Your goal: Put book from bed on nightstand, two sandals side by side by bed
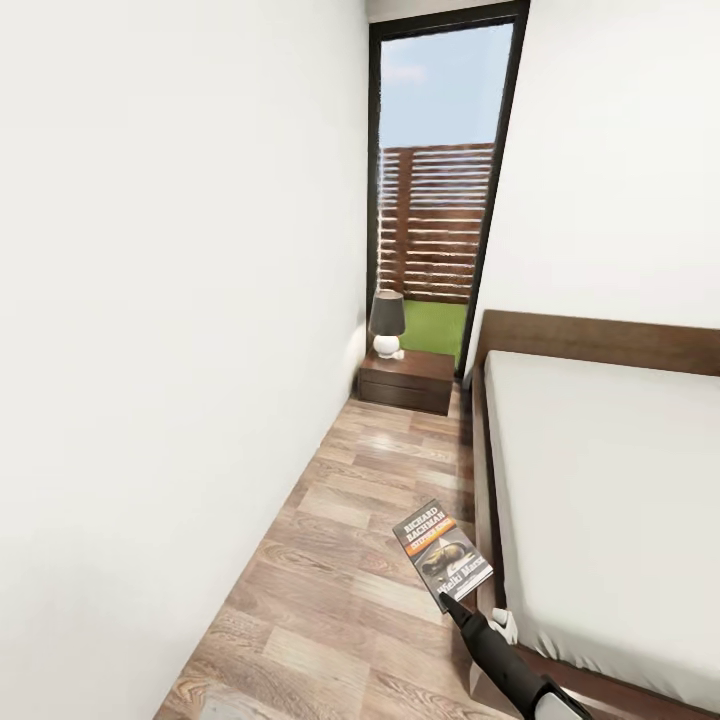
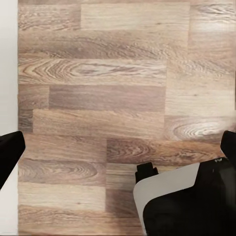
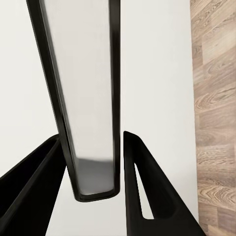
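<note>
Wood-plank floor (image 1: 340, 560) runs between a white wall and the bed (image 1: 610, 500) toward a nightstand (image 1: 408, 380) bearing a lamp (image 1: 386, 322). My right claw (image 3: 93, 167) is clamped on the book (image 1: 442, 553), held above the floor beside the bed frame, long axis pointing toward the nightstand. My left claw's (image 2: 118, 147) fingers (image 2: 10, 150) stand wide apart, holding nothing.

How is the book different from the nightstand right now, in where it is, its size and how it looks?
The book is held up in the right gripper, above the floor; the nightstand stands on the floor by the window. The book is thin and light enough to carry; the nightstand is a boxy cabinet bearing a lamp. The book's cover has an orange band and white lettering; the nightstand is plain dark brown wood. Both sit beside the bed.
</note>
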